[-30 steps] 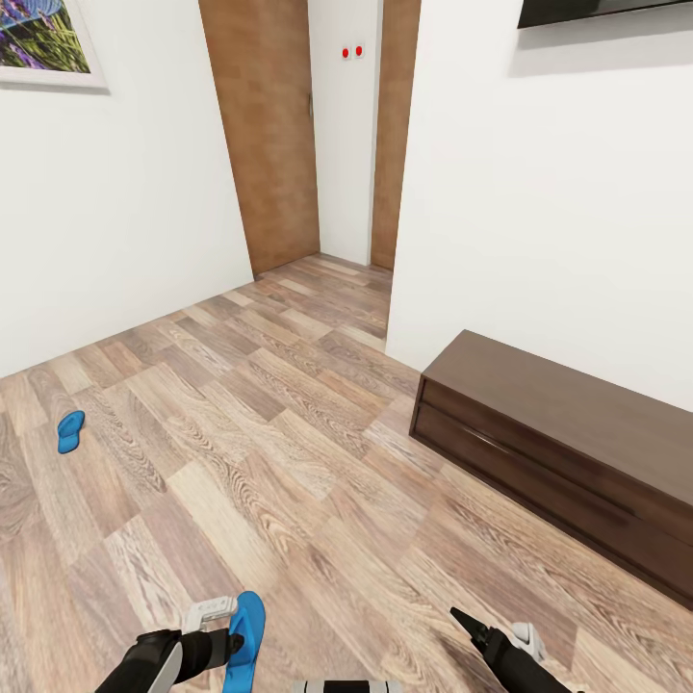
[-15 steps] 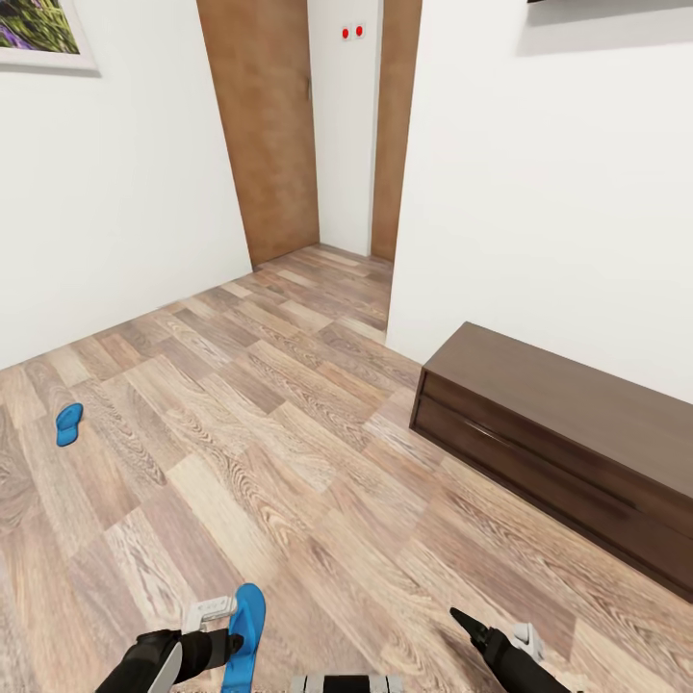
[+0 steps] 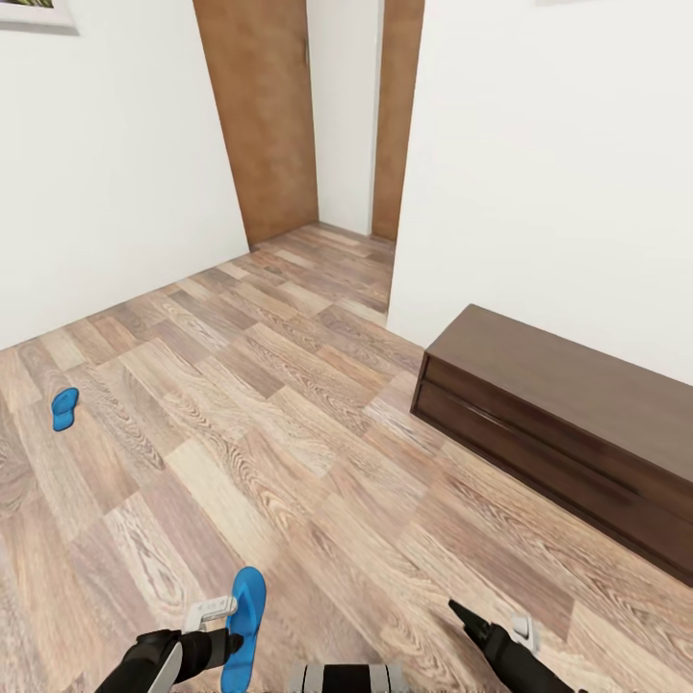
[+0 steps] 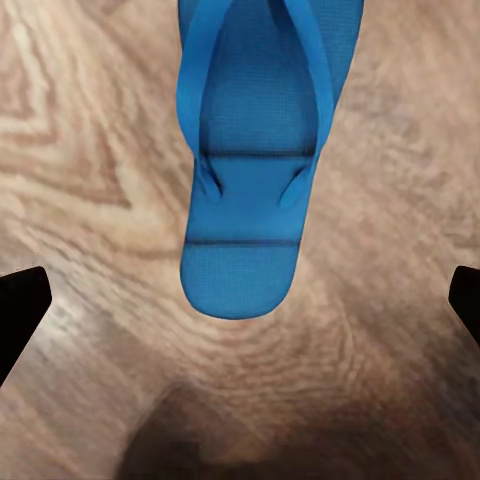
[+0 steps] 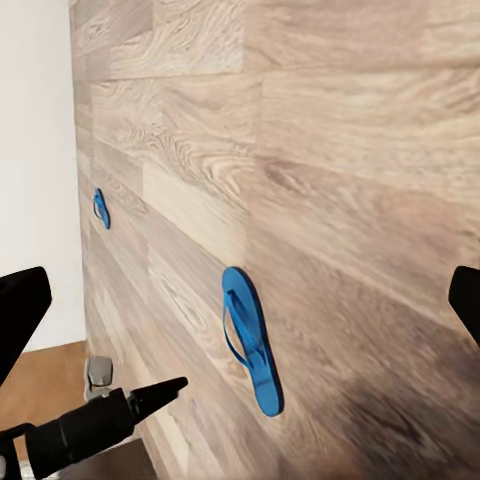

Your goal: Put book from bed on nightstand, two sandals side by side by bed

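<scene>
Wood-plank floor (image 3: 318, 452) now takes up more of the head view, because the camera has dipped; nothing on it has moved. Nearest, the left gripper (image 3: 219, 626) hangs with fingers spread wide beside the nearer sandal (image 3: 245, 626), which lies flat and ungrasped. The right gripper (image 3: 493, 624) is likewise spread and empty. The far sandal (image 3: 64, 408) lies well apart by the wall, so the pairing probably has yet to start.

Near sandal (image 3: 245, 624): bright blue, sole crossed by thin dark lines in the left wrist view. Far sandal (image 3: 64, 408): the same blue. Floor (image 3: 289, 452): wood planks, tan to grey-brown, with bold swirling grain. Walls (image 3: 539, 173): plain white. Door (image 3: 265, 115): mid-brown wood. Long cabinet (image 3: 568, 433): dark brown. Left claw (image 3: 223, 628): black with a white part.
</scene>
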